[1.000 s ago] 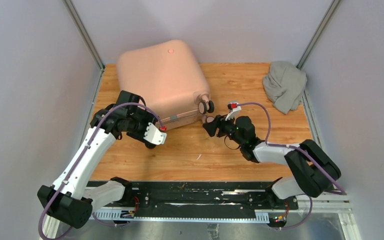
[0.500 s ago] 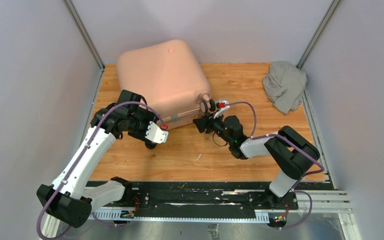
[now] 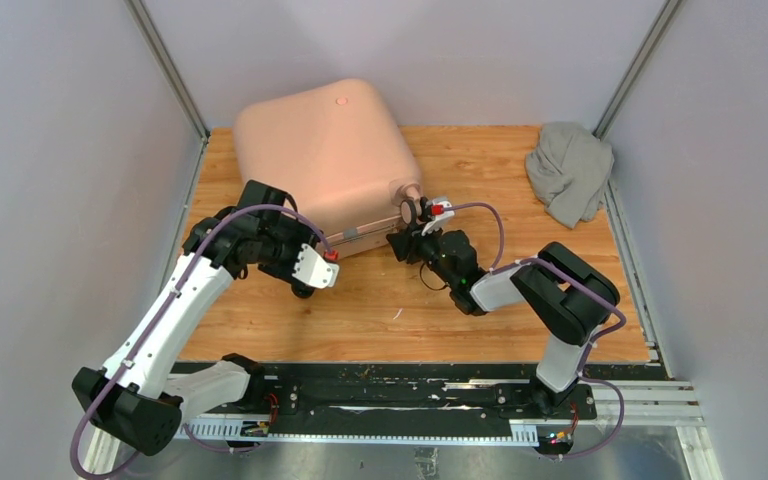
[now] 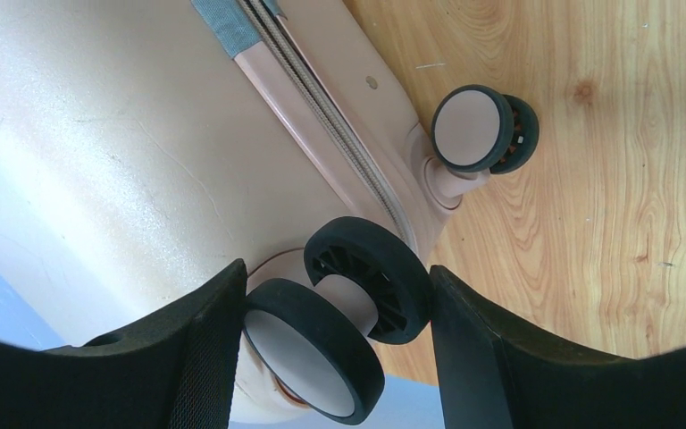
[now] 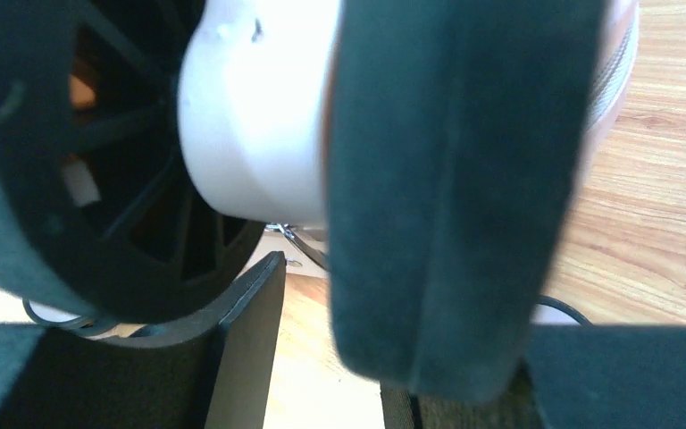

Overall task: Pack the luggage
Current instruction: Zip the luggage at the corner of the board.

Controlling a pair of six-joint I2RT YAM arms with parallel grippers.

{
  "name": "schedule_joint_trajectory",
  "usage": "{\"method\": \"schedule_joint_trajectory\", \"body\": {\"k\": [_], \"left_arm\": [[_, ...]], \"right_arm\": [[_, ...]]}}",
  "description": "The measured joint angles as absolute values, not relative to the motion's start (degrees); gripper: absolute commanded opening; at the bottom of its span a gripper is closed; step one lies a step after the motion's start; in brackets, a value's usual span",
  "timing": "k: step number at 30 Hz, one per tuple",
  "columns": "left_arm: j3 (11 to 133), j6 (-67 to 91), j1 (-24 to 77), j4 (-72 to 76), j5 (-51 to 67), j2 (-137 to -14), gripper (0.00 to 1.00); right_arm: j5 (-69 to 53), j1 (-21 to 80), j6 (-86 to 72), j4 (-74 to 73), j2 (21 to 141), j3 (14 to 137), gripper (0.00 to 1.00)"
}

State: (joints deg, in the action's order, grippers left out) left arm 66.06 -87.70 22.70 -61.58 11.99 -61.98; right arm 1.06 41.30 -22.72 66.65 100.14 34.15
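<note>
At luggage [image 3: 320, 150] casters [image 4: 357, 304]: left fingers [image 4: 201, 357] clamp one; right fingers [image 5: 232, 366] are just below another, grip unclear.

The luggage [image 3: 320, 150] lay on the far left part of the table [image 3: 480, 165], a cloth bundle [image 3: 568, 172] well apart at the far right corner. The left gripper [image 4: 335, 273] straddled the near-left caster wheel [image 4: 304, 349]; the right gripper [image 3: 401, 245] sat just before the near-right caster wheel [image 3: 413, 210]

The pale pink hard-shell luggage [image 3: 320, 150] lies flat, zipped shut. It sits at the table's [image 3: 520, 290] far-left corner, wheels [image 4: 470, 130] nearward.
</note>
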Motion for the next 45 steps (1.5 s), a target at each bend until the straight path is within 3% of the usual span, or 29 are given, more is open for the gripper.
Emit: {"method": "schedule_joint_trajectory", "body": {"k": [7, 16, 25, 27, 31, 39, 43, 45], "left_arm": [[66.28, -86.96, 24.93, -61.49, 11.40, -62.13, 0.00], [69.43, -85.80, 29.95, -57.58, 9.85, -62.28, 0.00], [70.15, -85.30, 30.52, -55.44, 5.28, -62.52, 0.00], [69.32, -86.19, 30.52, -56.49, 3.51, -61.82, 0.07], [68.16, -89.38, 28.99, -62.41, 0.45, -61.01, 0.39], [66.26, -98.39, 22.68, -71.75, -2.61, -59.70, 0.57], [64.75, -101.91, 22.57, -73.25, -3.77, -59.92, 0.81], [64.82, -102.26, 22.39, -74.06, -3.57, -60.27, 0.83]], "right_arm": [[1.10, 41.56, -23.16, 67.29, 101.10, 34.76, 0.32], [4.36, 42.13, -27.68, 67.77, 101.10, 34.81, 0.04], [4.54, 42.63, -30.17, 68.75, 101.62, 34.76, 0.00], [4.54, 42.74, -30.37, 69.41, 101.89, 34.68, 0.00], [4.51, 42.78, -30.50, 70.08, 102.15, 34.52, 0.00], [4.40, 42.87, -30.85, 70.22, 102.19, 34.52, 0.00], [4.36, 42.87, -30.89, 70.22, 102.19, 34.52, 0.00], [4.36, 42.87, -31.11, 70.24, 102.19, 34.50, 0.00]]}}
